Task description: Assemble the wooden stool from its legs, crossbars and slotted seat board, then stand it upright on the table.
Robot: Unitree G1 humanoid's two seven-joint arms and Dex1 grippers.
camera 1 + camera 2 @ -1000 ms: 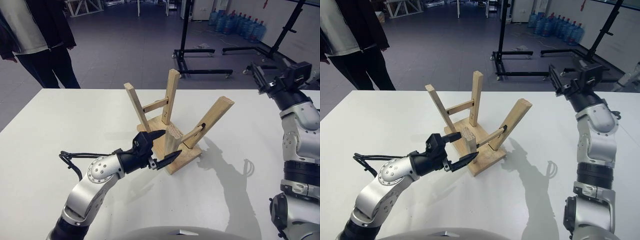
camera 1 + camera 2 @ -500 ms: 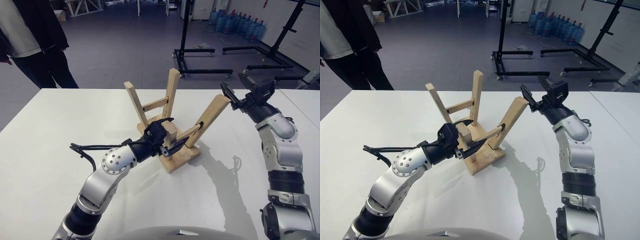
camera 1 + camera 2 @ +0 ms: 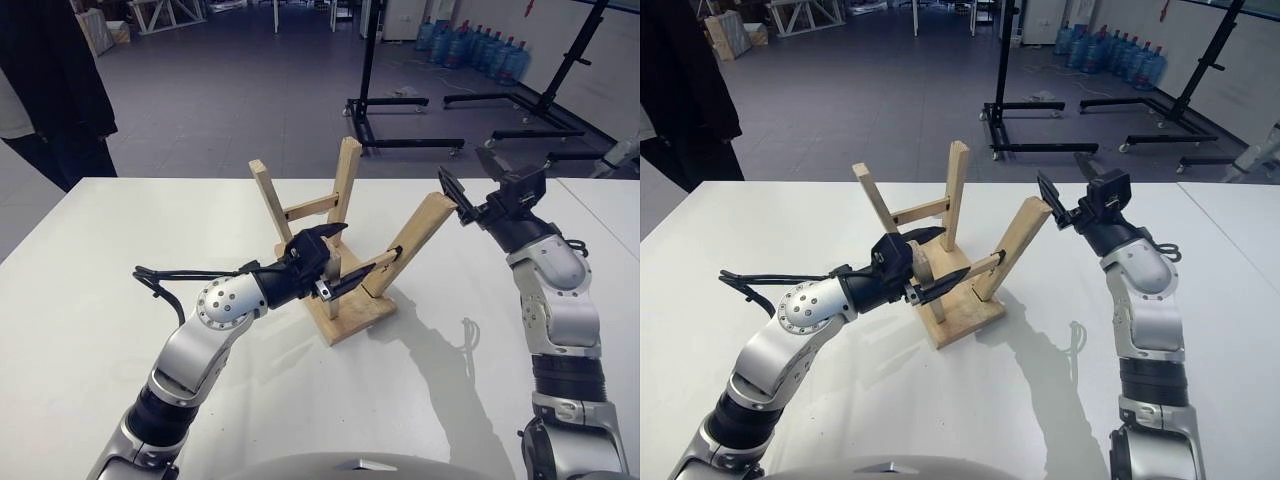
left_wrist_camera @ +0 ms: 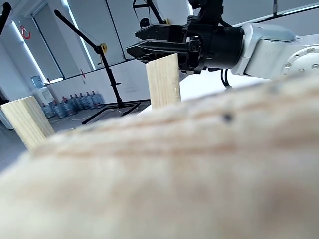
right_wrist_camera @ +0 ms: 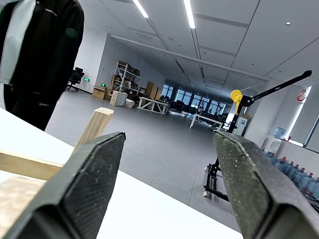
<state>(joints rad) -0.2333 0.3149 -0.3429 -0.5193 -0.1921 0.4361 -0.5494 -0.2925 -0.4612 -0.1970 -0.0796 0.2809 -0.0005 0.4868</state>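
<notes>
Wooden stool is parked upside down on the table, seat board flat, probably so it can be grabbed and flipped: the near leg is straddled by the left gripper, fingers apart, and the right gripper is held wide open at the slanted leg's tip.

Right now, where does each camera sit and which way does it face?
Left eye view: on the head, looking forward and down at the upturned stool on the table; both arms show, left gripper at the near leg, right gripper by the leaning leg.
Right eye view: same scene from the stereo pair's other eye.
Left wrist view: close against blurred wood, facing the right gripper beyond.
Right wrist view: looks between its own open fingers at the hall, with a leg top outside the left finger.
Shared: both wrist views see stool legs.
</notes>
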